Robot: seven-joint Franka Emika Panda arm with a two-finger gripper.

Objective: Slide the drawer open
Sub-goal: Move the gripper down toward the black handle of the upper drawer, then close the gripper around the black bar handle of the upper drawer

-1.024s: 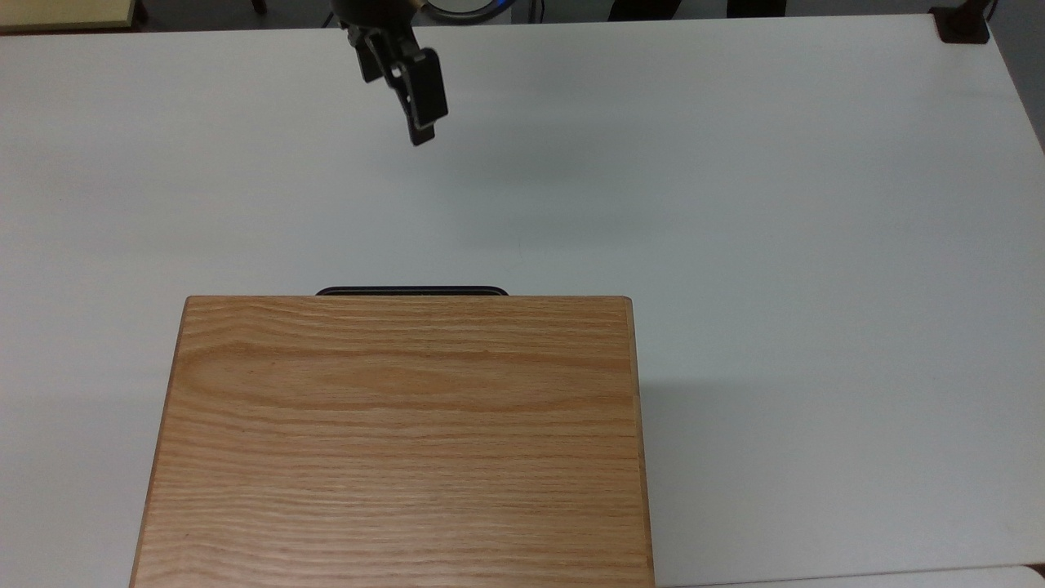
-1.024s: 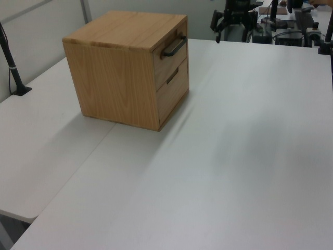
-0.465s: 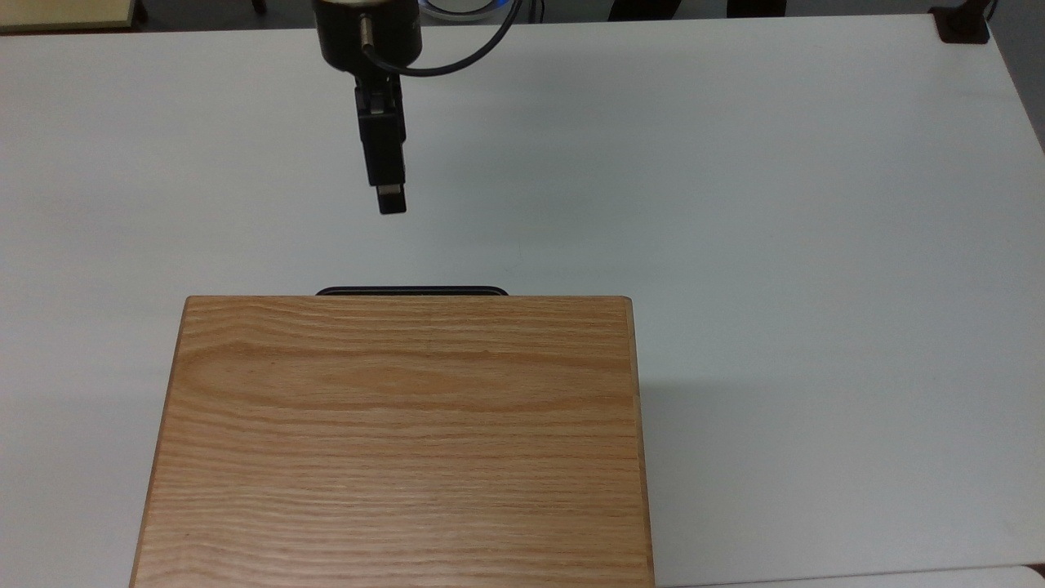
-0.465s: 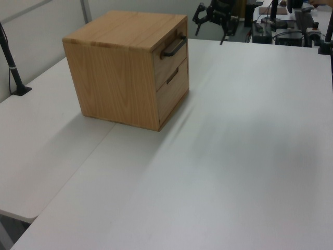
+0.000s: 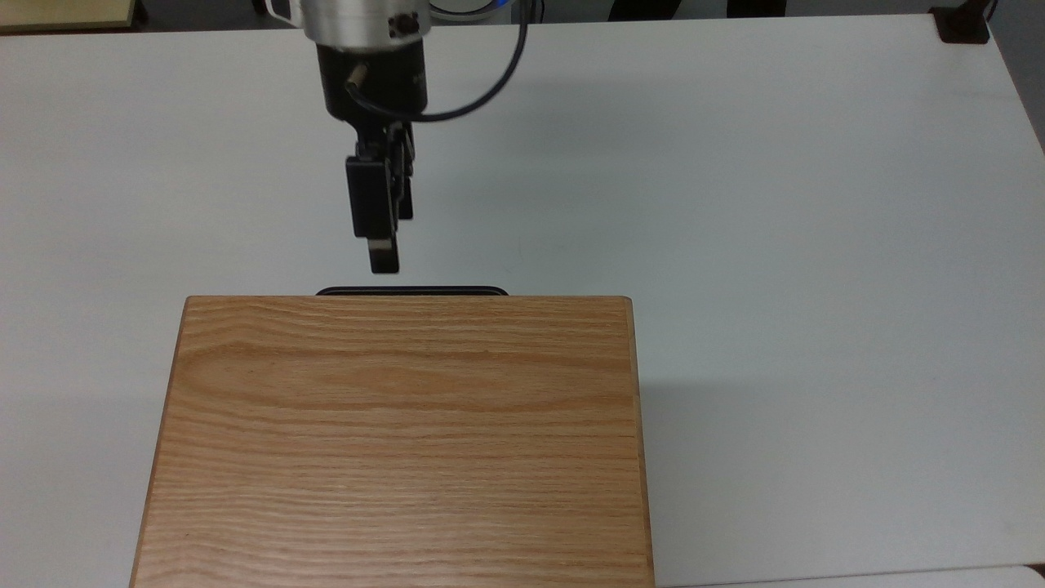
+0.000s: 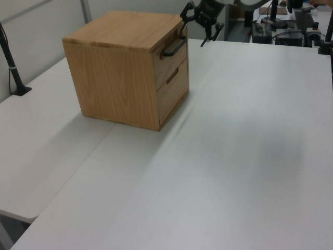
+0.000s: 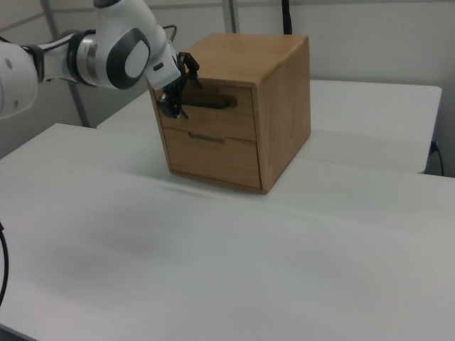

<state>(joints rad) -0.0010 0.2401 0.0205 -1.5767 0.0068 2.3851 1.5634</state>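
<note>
Left view: a light oak box-shaped cabinet [image 6: 127,67] with visible grain stands on a smooth white table [image 6: 234,156]. Its front holds two drawers. The upper light oak drawer [image 6: 170,58] carries a long thin black bar handle [image 6: 174,47] and sits fully closed, flush with the cabinet front. The lower oak drawer [image 6: 173,89] has a cut-out finger slot in its top edge.

The black two-finger gripper [image 6: 200,32] hangs just in front of the bar handle, fingers spread apart, holding nothing.

Top view: the gripper [image 5: 384,260] points at the handle [image 5: 412,290], which peeks out past the cabinet's broad grained top [image 5: 400,441]; its tip is just short of the bar.

Right view: the white and grey rounded robot arm [image 7: 106,50] reaches in from the right view's left, the gripper [image 7: 174,99] beside the handle's end [image 7: 210,103].
</note>
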